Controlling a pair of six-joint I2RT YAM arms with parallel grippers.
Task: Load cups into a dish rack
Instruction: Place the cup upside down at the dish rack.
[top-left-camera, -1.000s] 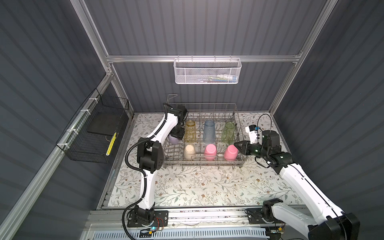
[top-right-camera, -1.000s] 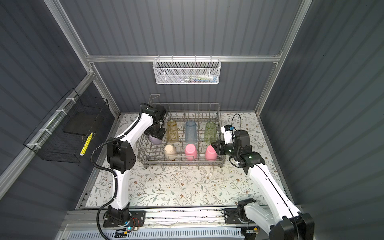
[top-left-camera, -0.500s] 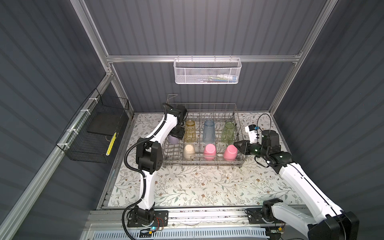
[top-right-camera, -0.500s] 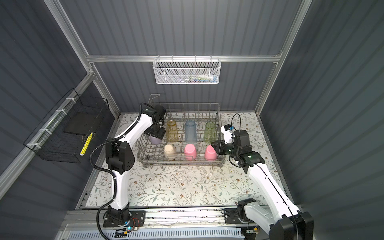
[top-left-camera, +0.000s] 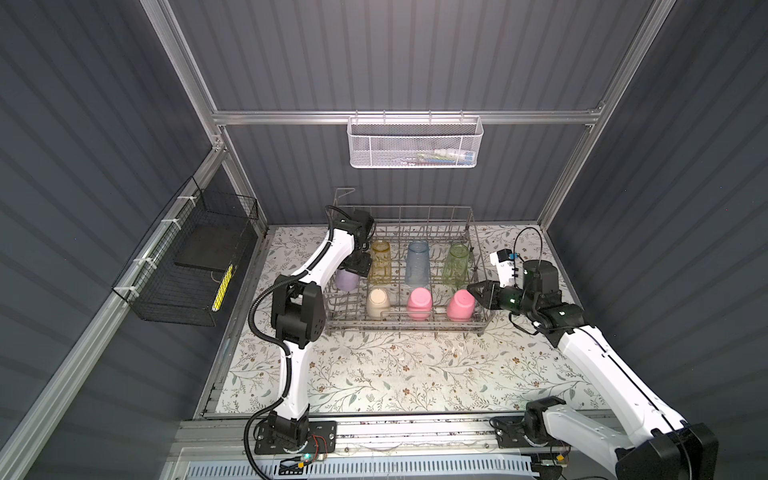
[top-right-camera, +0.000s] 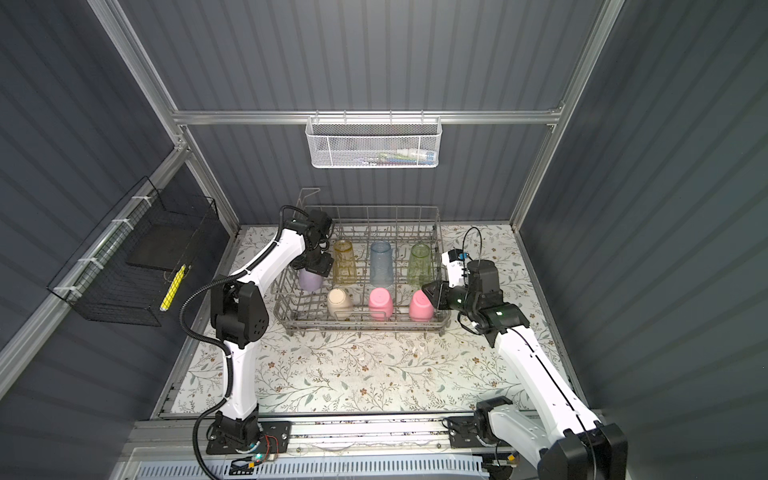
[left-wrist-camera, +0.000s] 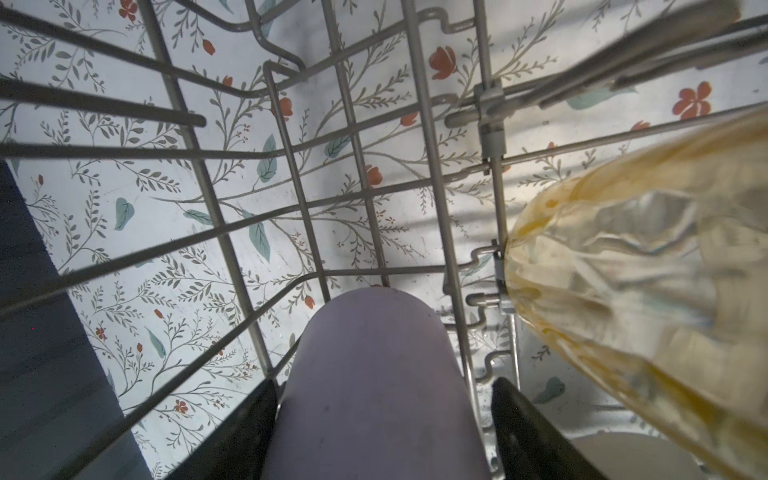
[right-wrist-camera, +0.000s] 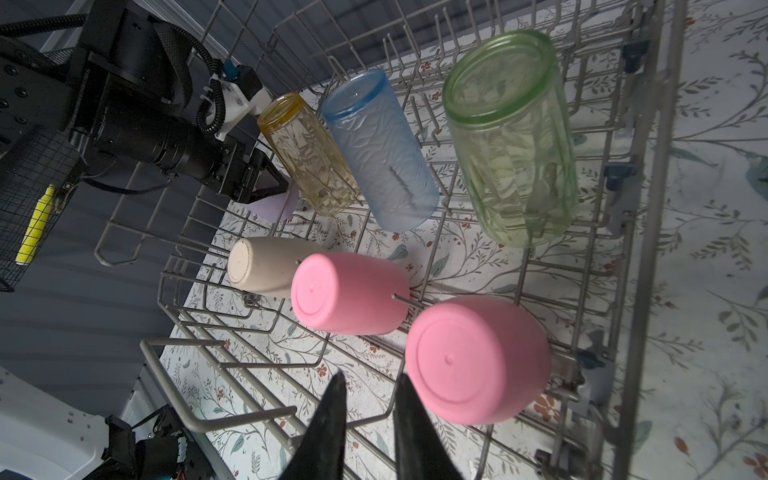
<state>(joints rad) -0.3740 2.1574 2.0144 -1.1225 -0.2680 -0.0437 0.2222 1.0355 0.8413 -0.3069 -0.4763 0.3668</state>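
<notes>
At the 9 o'clock end of the dish rack (top-left-camera: 399, 324), the left arm comes up from its base and folds at the black elbow. Its white forearm goes toward 12 o'clock and the wrist bends down into the rack. The left gripper (top-left-camera: 358, 266) stands with its black fingers (left-wrist-camera: 523, 415) spread around the lilac cup (left-wrist-camera: 374, 374). In the left wrist view there is a clear gap on one side (on the other side I cannot tell if the finger touches).

The right arm stretches long and low from the near rail. The right gripper (right-wrist-camera: 368, 382) points toward 9 o'clock at the rack's 3 o'clock wall, its thin pointed tips parted only narrowly and pinching nothing.

All seven cups are inside the grey wire rack, on upright tines. In the far row, from 9 to 3 o'clock after the lilac one, are three tall translucent ribbed cups: the amber cup (top-left-camera: 381, 262), the blue cup (top-left-camera: 417, 264) and the green cup (top-left-camera: 457, 266). The near row has short, matte, opaque cups, bases up and tilted: the beige cup (top-left-camera: 378, 302), the middle pink cup (top-left-camera: 419, 304) and the right pink cup (top-left-camera: 459, 305), the last just beside the right gripper. The rack stands on a floral table cover (top-left-camera: 374, 374).
</notes>
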